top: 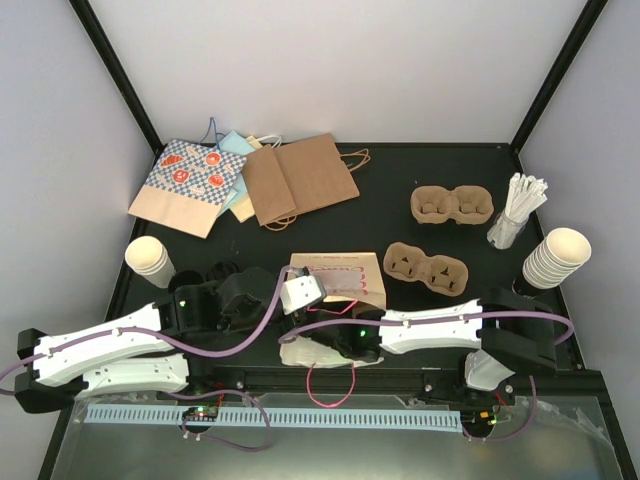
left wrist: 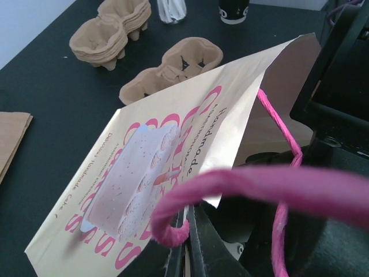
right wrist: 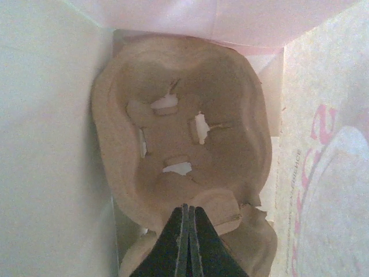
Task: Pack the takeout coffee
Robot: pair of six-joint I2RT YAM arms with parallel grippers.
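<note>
Progress early. Left claw [left wrist: 187, 245] is pressed together, pinching the pink handle [left wrist: 277, 184] of the paper bag [left wrist: 190, 144] and holding its mouth open. Right claw [right wrist: 185, 231] is deep inside the bag, pressed together on the near rim of a cup carrier [right wrist: 179, 109]. The carrier looks pushed toward the bag bottom, its one clearly visible socket empty. Lidded coffee shows in no view. A bare cup stack [top: 150, 258] and paper bags [top: 218, 275] sit at table left. Left to do, probably: release carrier, get capped cups, load them in.
</note>
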